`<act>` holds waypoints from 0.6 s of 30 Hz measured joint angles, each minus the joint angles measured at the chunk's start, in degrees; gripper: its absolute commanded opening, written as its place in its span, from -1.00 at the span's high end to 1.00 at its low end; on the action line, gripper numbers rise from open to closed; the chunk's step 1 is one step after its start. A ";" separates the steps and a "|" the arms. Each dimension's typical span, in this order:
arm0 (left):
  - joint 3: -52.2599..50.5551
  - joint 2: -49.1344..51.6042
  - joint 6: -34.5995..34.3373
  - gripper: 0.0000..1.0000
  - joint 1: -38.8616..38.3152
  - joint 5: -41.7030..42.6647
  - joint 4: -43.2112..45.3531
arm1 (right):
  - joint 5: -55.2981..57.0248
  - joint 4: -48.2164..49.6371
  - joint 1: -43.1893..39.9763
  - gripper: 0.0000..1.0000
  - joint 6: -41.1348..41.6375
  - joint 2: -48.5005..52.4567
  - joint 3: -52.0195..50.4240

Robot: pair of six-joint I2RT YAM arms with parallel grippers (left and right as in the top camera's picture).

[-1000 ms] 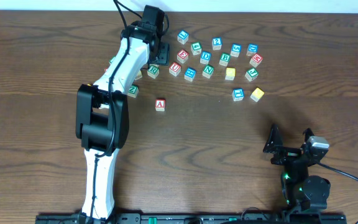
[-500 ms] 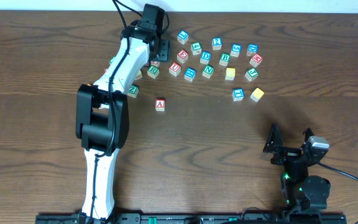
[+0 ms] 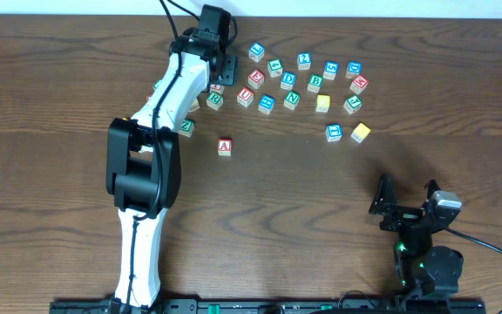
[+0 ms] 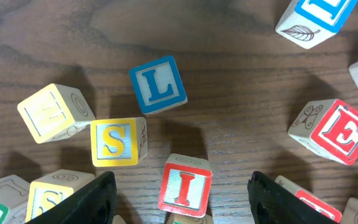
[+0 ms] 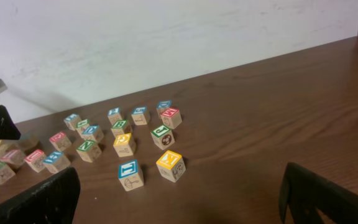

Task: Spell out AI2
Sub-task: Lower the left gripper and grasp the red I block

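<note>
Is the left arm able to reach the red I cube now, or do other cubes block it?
Probably yes. The I cube lies between the open left fingers, with gaps on both sides of it. The S cube stands close to one finger, so it may get pushed.

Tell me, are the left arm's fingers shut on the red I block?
Open: the left fingers stand on either side of the red I block, with a clear gap at each side.
</note>
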 measured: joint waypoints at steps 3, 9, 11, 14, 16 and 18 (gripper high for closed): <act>0.00 0.11 1.16 -0.34 0.00 -0.15 0.00 | 0.00 0.00 0.00 -0.99 0.00 0.00 0.00; 0.00 0.35 2.69 -0.34 0.00 -0.17 -0.31 | 0.00 0.00 0.00 -0.99 0.00 0.00 0.00; 0.00 0.37 2.95 -0.34 0.00 -0.17 -0.35 | 0.00 0.00 0.00 -0.98 0.00 0.00 0.00; 0.00 0.37 3.39 -0.34 0.00 -0.17 -0.35 | 0.00 0.00 0.00 -0.98 0.00 0.00 0.00; 0.00 0.44 3.52 -0.34 0.00 -0.17 -0.33 | 0.00 0.00 0.00 -0.99 0.00 0.00 0.00; 0.00 0.61 3.54 -0.34 0.00 -0.17 -0.28 | 0.00 0.00 0.00 -0.99 0.00 0.00 0.00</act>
